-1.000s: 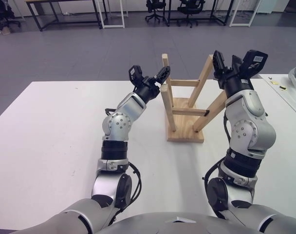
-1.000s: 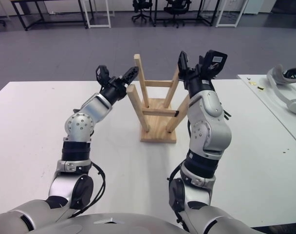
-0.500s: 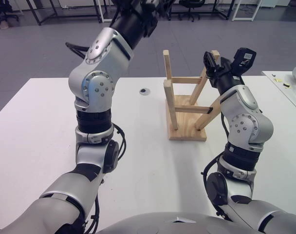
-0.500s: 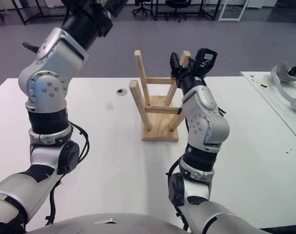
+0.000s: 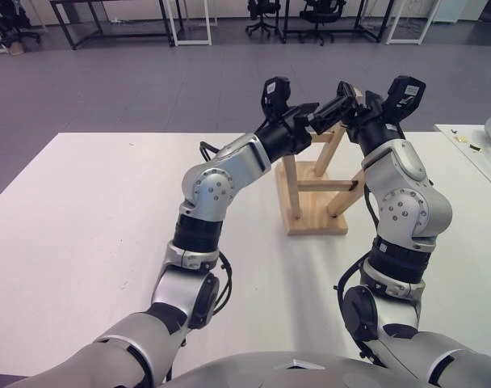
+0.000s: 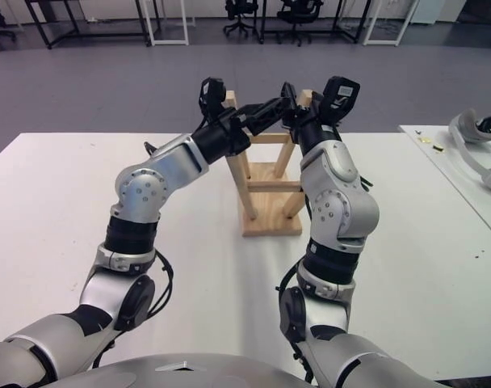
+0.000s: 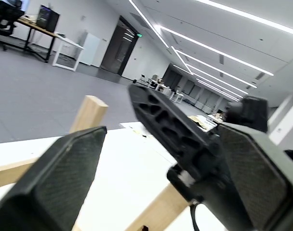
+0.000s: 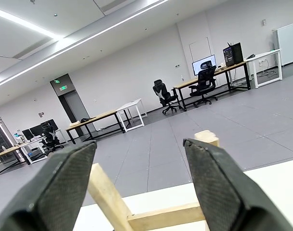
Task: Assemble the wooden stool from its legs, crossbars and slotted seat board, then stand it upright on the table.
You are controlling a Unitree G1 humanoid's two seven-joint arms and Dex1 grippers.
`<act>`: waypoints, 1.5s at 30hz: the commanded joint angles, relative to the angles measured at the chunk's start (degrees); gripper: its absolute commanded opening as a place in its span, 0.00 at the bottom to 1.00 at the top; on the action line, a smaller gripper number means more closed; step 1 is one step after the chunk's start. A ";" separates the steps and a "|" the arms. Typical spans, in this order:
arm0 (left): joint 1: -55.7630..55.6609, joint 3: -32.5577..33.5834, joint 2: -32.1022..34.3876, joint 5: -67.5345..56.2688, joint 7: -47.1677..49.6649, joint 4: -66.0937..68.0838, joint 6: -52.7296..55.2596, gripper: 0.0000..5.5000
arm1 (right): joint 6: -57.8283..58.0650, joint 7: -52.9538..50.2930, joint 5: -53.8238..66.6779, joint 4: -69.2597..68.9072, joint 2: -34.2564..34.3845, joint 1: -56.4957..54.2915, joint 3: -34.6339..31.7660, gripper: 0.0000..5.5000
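The wooden stool (image 5: 316,221) stands upside down on the white table (image 5: 84,210), seat board flat on the tabletop, legs and crossbars (image 5: 322,185) pointing up. My left gripper (image 5: 320,117) is stretched across to the leg tops, open, and part of the left legs is hidden behind that arm. Close beside it, my right gripper (image 5: 352,101) hovers over the right leg tops, also open. In the left wrist view, a leg top (image 7: 90,112) and a finger of the other gripper (image 7: 168,126) lie between my own pads (image 7: 55,178). In the right wrist view, one leg top (image 8: 206,137) and a crossbar (image 8: 163,217) lie between the fingers (image 8: 219,187).
A white headset (image 6: 481,145) lies on a second table to the right, with small bits (image 5: 463,141) near its edge. Wide bare tabletop spreads left of and in front of the stool. Desks and chairs (image 5: 318,12) stand on the grey floor behind.
My left arm, raised high half a second ago, has swung down to the stool's leg tops beside the right gripper. The right gripper stayed near the right legs.
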 commanded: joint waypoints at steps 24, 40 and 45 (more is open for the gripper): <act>23.21 14.40 16.42 30.18 16.14 -28.22 -4.82 0.77 | -3.01 0.63 -5.01 -5.87 -15.83 19.83 -4.78 0.61; 26.53 -14.28 9.32 30.37 -2.22 -21.84 -3.17 0.77 | 2.67 1.96 -6.63 -14.88 -10.11 25.17 10.28 0.61; 26.39 -9.61 12.77 32.43 -2.49 -20.64 -3.86 0.77 | -1.65 6.69 -8.31 -6.73 -14.96 27.24 7.10 0.61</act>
